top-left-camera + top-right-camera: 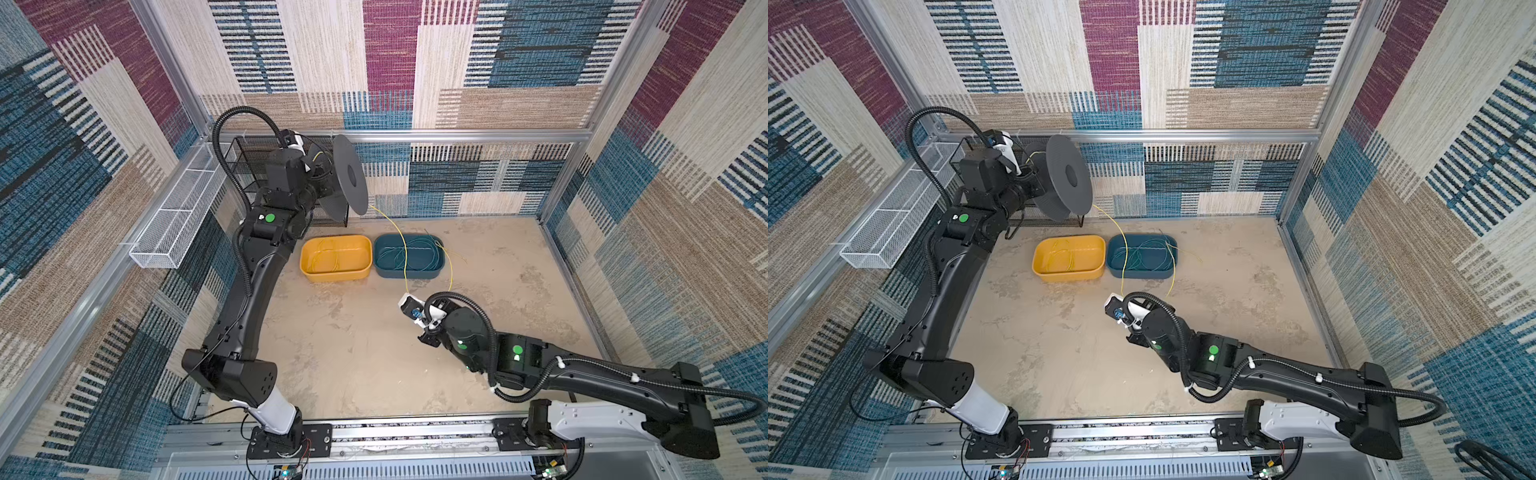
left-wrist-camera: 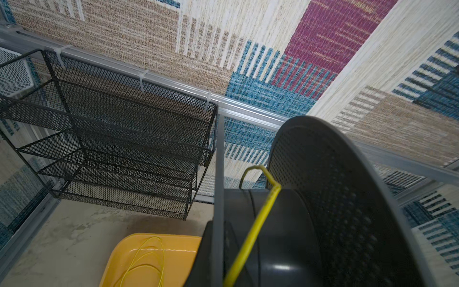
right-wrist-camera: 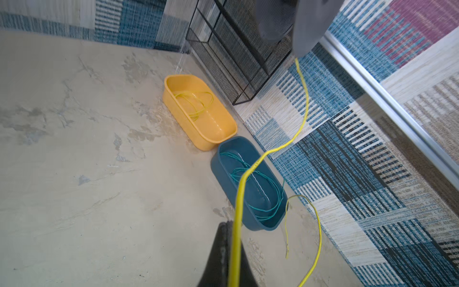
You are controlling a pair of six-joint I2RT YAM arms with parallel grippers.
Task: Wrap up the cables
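Where the yellow cable [image 1: 401, 245] runs: off the lower rim of the spool [image 1: 350, 174], sloping down over the teal tub [image 1: 409, 236] and into the right gripper [image 1: 406, 300]. A slack tail arcs up just right of that tub, well apart from the right wall.
Right gripper: fingers pinched narrow on the yellow cable, clear in the right wrist view [image 3: 229, 225]. It is held high above the table, in front of the teal tub, not touching it.
Left gripper [image 1: 319, 171]: raised at back-left, carrying the spool, nearly closed. Contact is on the near flange, pinched between the fingers.
Spool: flanges upright, one yellow strand across the hub. It hangs off the table in front of the black mesh rack [image 1: 245, 166]; can't tell whether they touch.
Tubs: yellow tub [image 1: 334, 238] and teal tub sit side by side, walls touching or nearly, toward the back at mid-width.
Contents: yellow coil [image 1: 328, 257] in the yellow tub, teal cables [image 1: 417, 259] in the teal tub.
Open room: bare table [image 1: 353, 353] from the tubs' front walls to the front rail, between the two arms.
Edges: white mesh basket [image 1: 174, 224] on the left wall rail, above the table, beside the left arm.
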